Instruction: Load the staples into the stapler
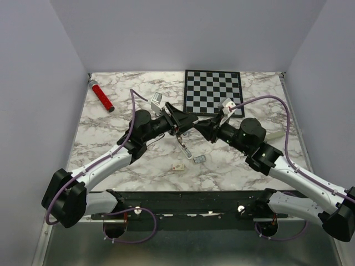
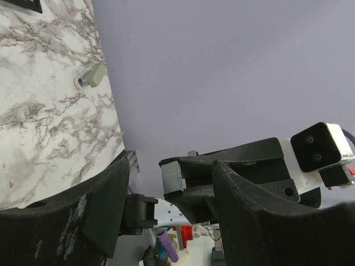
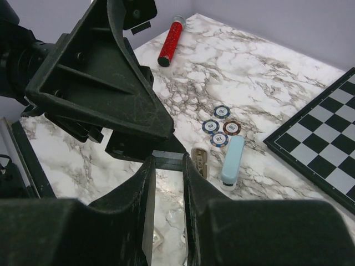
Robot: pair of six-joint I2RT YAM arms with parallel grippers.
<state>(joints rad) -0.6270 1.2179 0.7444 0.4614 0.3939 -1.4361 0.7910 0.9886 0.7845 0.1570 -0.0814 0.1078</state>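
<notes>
Zero loading done yet, I'd say: staples (image 1: 199,159) flat on table (image 1: 238,166), near side, long axis roughly left-right, close to cream box (image 1: 178,167), on its right. Over mid-table, right gripper (image 3: 166,172) clamped on small metal piece (image 2: 173,180), can't tell what. left gripper (image 2: 171,166) fingers apart either side of it. Looks like hand-over; next needs square pinch, no knocking. Beyond, stapler (image 3: 233,158) lying by chips (image 3: 221,126), white end toward right wrist camera, blue length pointing away.
</notes>
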